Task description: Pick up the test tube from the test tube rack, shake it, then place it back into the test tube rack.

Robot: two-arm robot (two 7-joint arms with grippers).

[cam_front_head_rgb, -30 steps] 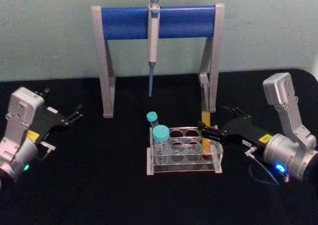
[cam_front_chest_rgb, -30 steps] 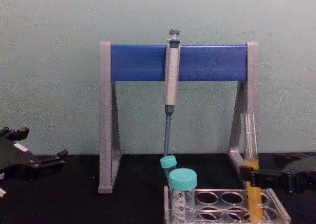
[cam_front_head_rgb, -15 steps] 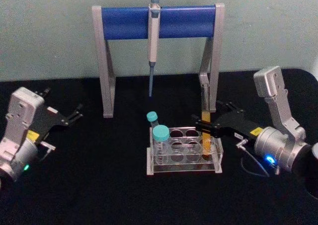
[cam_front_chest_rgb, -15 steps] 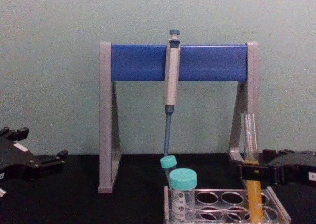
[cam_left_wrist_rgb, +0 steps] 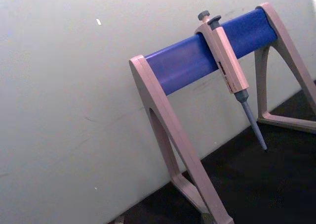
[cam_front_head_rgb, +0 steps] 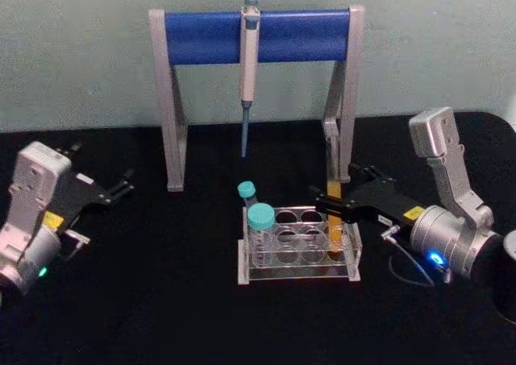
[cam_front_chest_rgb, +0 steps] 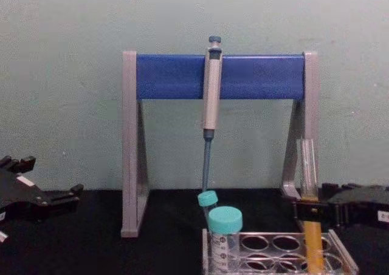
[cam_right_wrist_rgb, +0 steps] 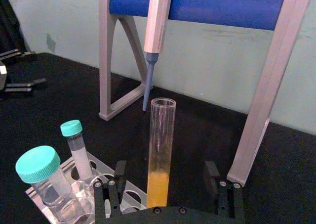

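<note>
Head view: right gripper (cam_front_head_rgb: 330, 206) has shifted slightly left and a touch higher on the tube (cam_front_head_rgb: 334, 238) compared with 1 s ago. The tube hasn't moved and still stands upright in the right column of the rack (cam_front_head_rgb: 298, 273); I can't tell which row. Left gripper (cam_front_head_rgb: 103, 165) is unchanged, parked far left over the table (cam_front_head_rgb: 161, 300), jaws apart, holding nothing.

Right wrist view: fingers (cam_right_wrist_rgb: 118, 172) sit either side of the tube (cam_right_wrist_rgb: 161, 135) with a gap on each side, so the jaws are wide and not gripping.

Rack contents: the tube on the right and two teal-capped tubes on the left, the big one (cam_front_head_rgb: 260, 217) in front and the slim one (cam_front_head_rgb: 247, 190) behind it, leaning.

Tube look: slim clear glass, open top, orange-yellow liquid in the lower part, clear above. In the chest view the liquid line sits just above the right gripper (cam_front_chest_rgb: 310, 211).
</note>
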